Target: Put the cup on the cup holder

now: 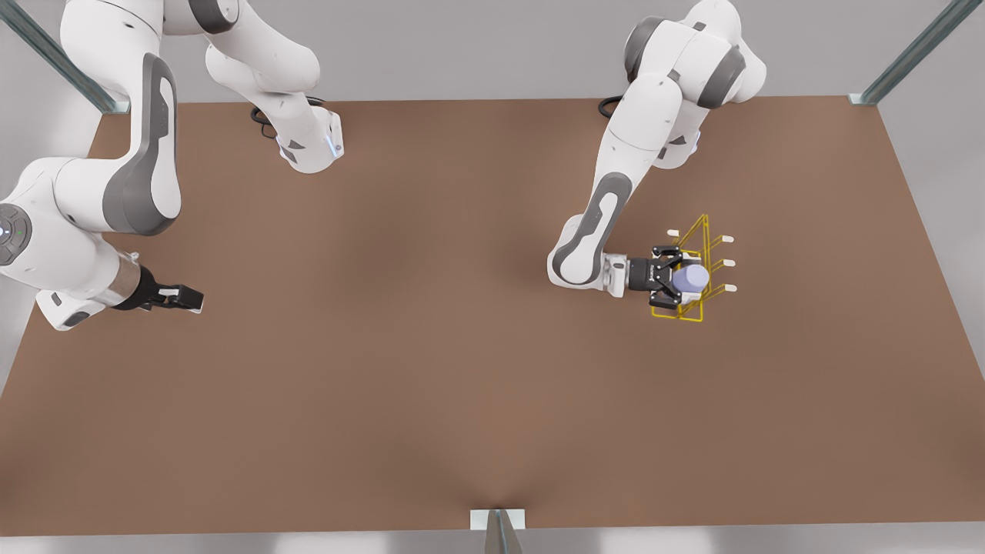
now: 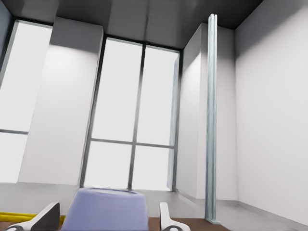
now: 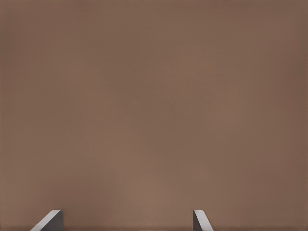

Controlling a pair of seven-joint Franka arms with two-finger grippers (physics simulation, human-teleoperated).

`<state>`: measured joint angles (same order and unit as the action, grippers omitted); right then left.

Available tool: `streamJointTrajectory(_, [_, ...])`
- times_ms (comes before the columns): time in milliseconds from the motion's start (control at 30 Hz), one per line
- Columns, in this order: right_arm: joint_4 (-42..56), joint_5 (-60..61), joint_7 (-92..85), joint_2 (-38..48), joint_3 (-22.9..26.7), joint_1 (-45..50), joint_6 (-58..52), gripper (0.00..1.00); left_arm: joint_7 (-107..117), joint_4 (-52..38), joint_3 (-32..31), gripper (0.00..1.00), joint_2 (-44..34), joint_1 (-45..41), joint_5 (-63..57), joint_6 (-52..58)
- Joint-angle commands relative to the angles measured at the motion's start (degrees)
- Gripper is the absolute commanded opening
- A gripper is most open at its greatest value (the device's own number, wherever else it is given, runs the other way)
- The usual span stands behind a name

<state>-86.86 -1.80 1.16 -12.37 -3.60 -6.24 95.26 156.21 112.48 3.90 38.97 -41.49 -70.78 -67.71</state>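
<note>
Two claws are noted. Front view: left claw (image 1: 677, 278) grips the cup (image 1: 691, 278) upside down over the cup holder (image 1: 687, 271), at the front view's right; right claw (image 1: 187, 297) waits far left over the surface (image 1: 431, 369). Left wrist view: fingers (image 2: 166, 216) flank the cup (image 2: 106, 209). Right wrist view: fingers (image 3: 201, 220) spread wide, empty.

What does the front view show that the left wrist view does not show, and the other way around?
Front view alone: most of the brown table, both arms, the right gripper waiting open above the table at the front view's left, and the white-capped prongs of the cup holder.

Left wrist view alone: tall windows, white walls, and a metal post.

Both: the cup held in the left gripper, with some yellow wire of the cup holder beside it.
</note>
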Motion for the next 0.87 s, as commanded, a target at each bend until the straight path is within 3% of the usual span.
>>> streamJointTrajectory(0, [0.0, 0.0, -0.2, 0.1, 0.0, 0.0, -0.1, 1.0, 1.2, 0.0, 0.1, 1.0, -0.1, 0.0, -0.1, 0.1])
streamJointTrajectory(200, [1.1, -0.2, 0.0, -0.4, 0.0, 0.1, -0.2, 1.0, 0.1, 0.0, -0.1, 1.0, -1.8, -0.9, 0.1, 1.2])
streamJointTrajectory(267, [1.1, -0.2, 0.0, -0.4, 0.0, 0.1, -0.2, 1.0, -5.9, 1.1, -0.7, 1.0, -8.5, -3.0, 1.8, 1.4])
streamJointTrajectory(300, [1.1, -0.2, -0.1, -0.4, 0.0, 0.0, -0.2, 1.0, -14.5, 0.5, -2.7, 1.0, -15.8, -4.0, 5.6, 1.3])
streamJointTrajectory(333, [1.1, -0.2, -0.1, -0.4, 0.0, 0.1, -0.2, 1.0, -21.9, -3.0, -4.2, 1.0, -20.5, -4.0, 12.1, -0.7])
streamJointTrajectory(400, [1.1, -0.2, -0.2, -0.4, 0.0, 0.0, -0.2, 1.0, -52.1, -24.5, -5.0, 1.0, -20.3, -3.1, 32.6, -7.7])
streamJointTrajectory(467, [1.1, -0.2, -0.1, -0.4, 0.0, 0.0, -0.2, 1.0, -84.6, -36.8, -4.7, 1.0, -20.2, 5.8, 54.6, -12.8])
streamJointTrajectory(533, [1.1, -0.2, -0.1, -0.4, 0.0, 0.0, -0.2, 1.0, -118.9, -40.9, -4.6, 1.0, -19.5, 18.8, 76.5, -14.6])
streamJointTrajectory(567, [1.1, -0.2, -0.1, -0.4, 0.0, 0.0, -0.2, 1.0, -136.1, -41.3, -4.6, 1.0, -18.5, 23.6, 80.6, -14.3])
streamJointTrajectory(633, [1.0, -0.2, -0.1, -0.4, 0.0, -0.1, -0.2, 1.0, -146.6, -42.3, -1.1, 1.0, -18.4, 24.3, 79.1, -13.8])
streamJointTrajectory(833, [1.0, -0.1, -0.2, -0.4, 0.0, -0.1, -0.2, 1.0, -146.4, -43.1, -1.8, 1.0, -16.9, 23.7, 78.0, -14.6])
